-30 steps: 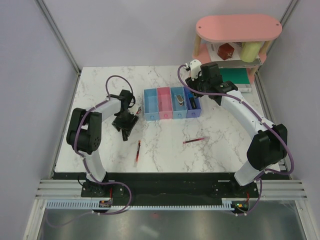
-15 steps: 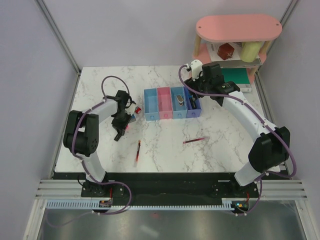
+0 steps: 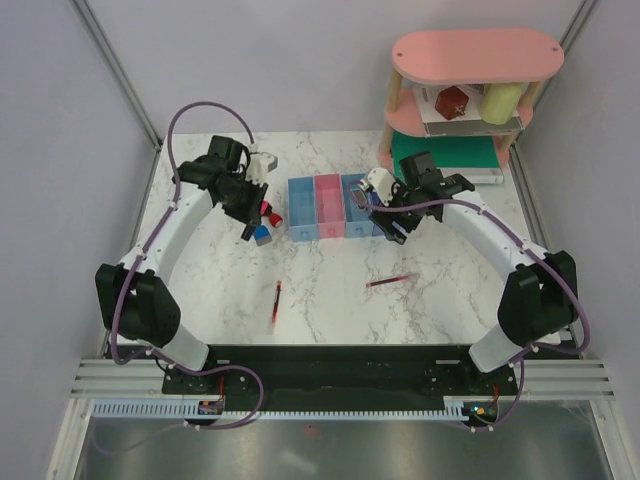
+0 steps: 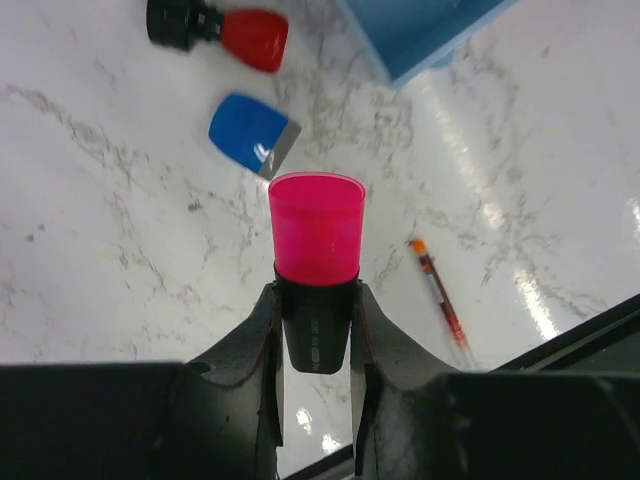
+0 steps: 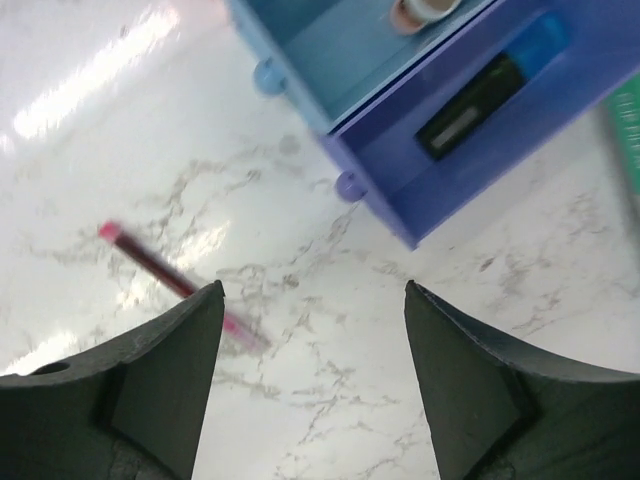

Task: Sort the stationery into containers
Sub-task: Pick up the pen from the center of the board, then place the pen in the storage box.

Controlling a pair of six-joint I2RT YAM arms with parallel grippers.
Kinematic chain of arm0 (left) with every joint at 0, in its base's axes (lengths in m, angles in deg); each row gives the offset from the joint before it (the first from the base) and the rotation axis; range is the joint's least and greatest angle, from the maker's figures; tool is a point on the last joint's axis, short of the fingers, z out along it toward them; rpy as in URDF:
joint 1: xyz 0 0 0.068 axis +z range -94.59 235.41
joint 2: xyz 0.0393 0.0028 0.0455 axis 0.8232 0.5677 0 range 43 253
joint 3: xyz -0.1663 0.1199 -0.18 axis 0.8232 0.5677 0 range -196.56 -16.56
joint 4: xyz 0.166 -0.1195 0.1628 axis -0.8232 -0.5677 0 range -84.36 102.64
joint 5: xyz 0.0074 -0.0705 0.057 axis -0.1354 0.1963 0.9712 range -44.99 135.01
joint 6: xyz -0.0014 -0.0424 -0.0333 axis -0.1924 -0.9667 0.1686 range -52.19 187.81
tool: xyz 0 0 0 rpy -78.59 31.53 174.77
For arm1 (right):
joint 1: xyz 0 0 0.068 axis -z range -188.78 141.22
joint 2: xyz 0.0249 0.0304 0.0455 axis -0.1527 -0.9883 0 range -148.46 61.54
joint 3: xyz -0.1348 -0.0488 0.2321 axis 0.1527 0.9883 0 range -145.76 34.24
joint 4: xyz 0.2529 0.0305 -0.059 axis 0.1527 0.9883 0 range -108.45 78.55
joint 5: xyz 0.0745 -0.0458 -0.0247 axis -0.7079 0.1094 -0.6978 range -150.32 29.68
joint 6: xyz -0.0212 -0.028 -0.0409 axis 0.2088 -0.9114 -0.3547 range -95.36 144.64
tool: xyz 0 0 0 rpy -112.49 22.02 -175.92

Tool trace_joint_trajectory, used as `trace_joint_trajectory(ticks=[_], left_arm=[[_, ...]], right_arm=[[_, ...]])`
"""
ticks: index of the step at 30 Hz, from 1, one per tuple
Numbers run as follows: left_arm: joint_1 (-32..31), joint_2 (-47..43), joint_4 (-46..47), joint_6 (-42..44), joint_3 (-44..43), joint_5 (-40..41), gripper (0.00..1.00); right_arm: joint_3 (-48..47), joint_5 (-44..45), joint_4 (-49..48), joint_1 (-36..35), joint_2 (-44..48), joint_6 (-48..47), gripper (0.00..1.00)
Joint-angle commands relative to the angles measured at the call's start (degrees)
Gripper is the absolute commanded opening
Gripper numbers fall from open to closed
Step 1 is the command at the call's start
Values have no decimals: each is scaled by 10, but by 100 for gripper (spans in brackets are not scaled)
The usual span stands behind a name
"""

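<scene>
My left gripper (image 4: 316,298) is shut on a black marker with a pink cap (image 4: 317,238), held above the table left of the blue bin (image 3: 300,210). Below it lie a blue eraser (image 4: 250,134) and a red-black stub (image 4: 216,28). One thin red pen (image 3: 277,301) lies nearer the front, another (image 3: 388,281) lies right of centre. My right gripper (image 5: 313,300) is open and empty, just in front of the purple bin (image 5: 470,140), which holds a black marker with a blue cap (image 5: 485,92). The light blue bin (image 5: 340,45) holds a small clip (image 5: 420,10). The pink bin (image 3: 328,206) stands between the blue and light blue ones.
A pink two-tier oval shelf (image 3: 476,55) stands at the back right with a red cube (image 3: 453,102) and a yellow cylinder (image 3: 503,100) on its lower tier. A green box (image 3: 455,153) lies under it. Grey walls close in both sides.
My left gripper has taken up the pink-capped marker and swung up and towards the back, near the blue bin. My right gripper has come forward from over the purple bin.
</scene>
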Motion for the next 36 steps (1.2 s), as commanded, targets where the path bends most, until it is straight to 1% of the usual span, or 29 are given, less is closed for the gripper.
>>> trace_joint_trajectory(ticks=[1, 3, 4, 6, 7, 8, 10, 11, 14, 17, 19, 22, 23, 32, 36], left_arm=[[-28, 27, -1, -30, -114, -122, 2], [-34, 52, 8, -44, -152, -148, 2], [-39, 85, 19, -54, -186, -175, 2], [-45, 122, 29, -64, -221, -189, 2], [-50, 138, 34, -72, -255, -205, 2], [-52, 177, 35, -74, -272, -210, 2], [-62, 212, 34, -83, -322, -227, 2], [-65, 245, 35, -86, -336, -231, 2], [-82, 302, 34, -96, -392, -235, 2], [-100, 340, 36, -103, -442, -259, 2], [-109, 370, 44, -111, -473, -291, 2], [-119, 390, 85, -136, -488, -339, 2], [-125, 392, 113, -142, -488, -359, 2], [-154, 438, 244, -217, -486, -410, 2], [-160, 459, 317, -264, -479, -415, 2]], right_arm=[[47, -29, 90, -6, 27, -147, 79], [78, -15, 87, -13, 31, -170, 78], [87, -6, 86, -14, 31, -189, 78], [109, 2, 79, -19, 30, -201, 78], [115, 3, 77, -21, 29, -212, 78], [128, 9, 74, -23, 27, -215, 77], [141, 19, 58, -30, 26, -219, 77], [152, 30, 54, -31, 24, -224, 77], [169, 40, 36, -37, 16, -230, 77], [182, 42, 21, -36, 11, -230, 77], [195, 48, 1, -37, 7, -230, 77], [202, 57, -19, -37, -4, -228, 78], [203, 59, -25, -36, -9, -225, 78], [212, 68, -61, -43, -40, -218, 78], [217, 70, -73, -48, -52, -218, 78]])
